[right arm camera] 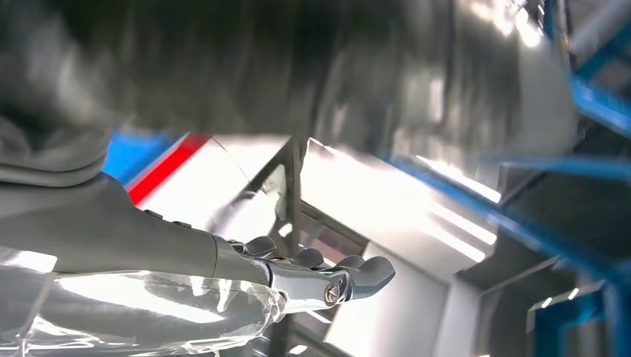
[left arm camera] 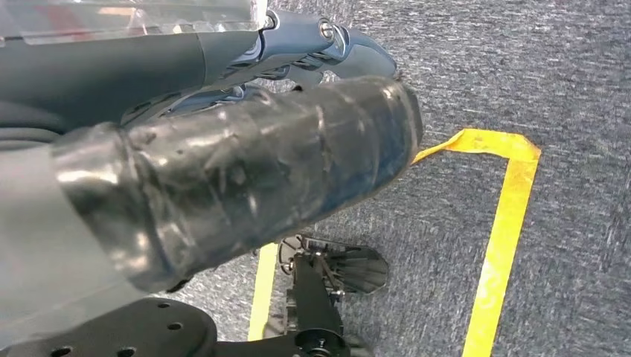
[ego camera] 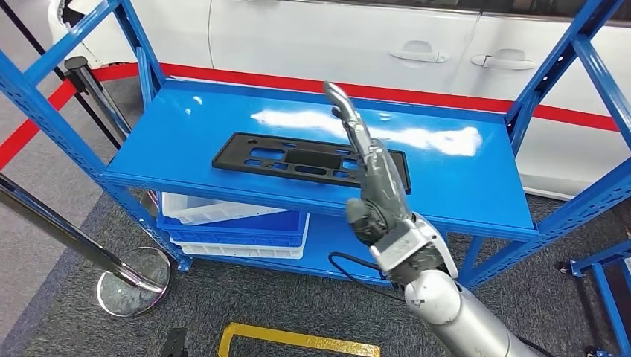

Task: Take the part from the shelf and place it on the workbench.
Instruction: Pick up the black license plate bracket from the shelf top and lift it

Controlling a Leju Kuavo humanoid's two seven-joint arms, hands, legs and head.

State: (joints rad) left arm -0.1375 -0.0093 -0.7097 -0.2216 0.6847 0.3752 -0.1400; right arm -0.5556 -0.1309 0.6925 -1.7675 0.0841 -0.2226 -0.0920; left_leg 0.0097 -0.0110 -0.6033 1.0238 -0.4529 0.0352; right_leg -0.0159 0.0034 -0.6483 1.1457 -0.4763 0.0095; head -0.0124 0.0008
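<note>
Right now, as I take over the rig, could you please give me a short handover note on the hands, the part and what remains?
Right hand: raised in front of the shelf, fingers extended, holding nothing, not touching the part.
Left hand: hanging low over the grey carpet and yellow floor tape, holding nothing.
Part: flat black plastic panel lying on the top level of the blue shelf, partly hidden behind the right hand.
Done: the right hand is up at the shelf.
Left: grasp the part, lift it off, carry it to the workbench and set it down.
</note>
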